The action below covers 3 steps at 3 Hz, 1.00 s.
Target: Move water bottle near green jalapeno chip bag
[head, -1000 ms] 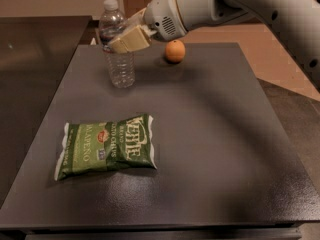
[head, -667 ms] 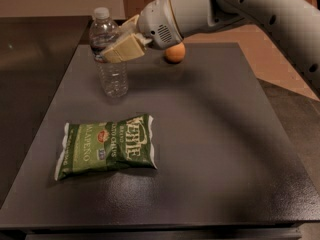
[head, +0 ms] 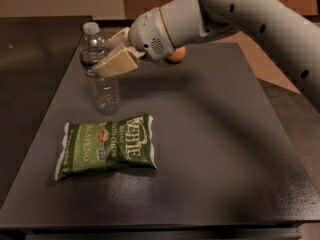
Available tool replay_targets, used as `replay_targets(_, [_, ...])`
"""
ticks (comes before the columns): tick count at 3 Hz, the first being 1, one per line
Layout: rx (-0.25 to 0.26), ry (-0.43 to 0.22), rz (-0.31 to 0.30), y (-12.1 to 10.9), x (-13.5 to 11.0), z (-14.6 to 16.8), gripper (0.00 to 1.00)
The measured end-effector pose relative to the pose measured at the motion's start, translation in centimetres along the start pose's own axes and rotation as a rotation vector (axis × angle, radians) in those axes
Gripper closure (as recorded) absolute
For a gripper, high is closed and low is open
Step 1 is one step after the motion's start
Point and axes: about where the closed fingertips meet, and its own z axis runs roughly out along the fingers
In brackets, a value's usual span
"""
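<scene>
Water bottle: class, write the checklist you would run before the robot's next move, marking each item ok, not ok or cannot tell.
1. Gripper shut on water bottle, upper half: ok.
2. Bottle upright: not ok, tilted.
3. Bottle base clear of table: cannot tell.
4. Bare table beside green jalapeno chip bag: ok.
5. Orange fruit away from the bag: ok.
</scene>
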Motion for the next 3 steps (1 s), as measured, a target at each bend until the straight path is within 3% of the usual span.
replay_targets(1, [-0.020, 0.005, 0.003, 0.7, 0.7, 0.8, 1.00])
replay_targets(3, [-0.016, 0.012, 0.014, 0.9, 2.0, 1.6, 0.59])
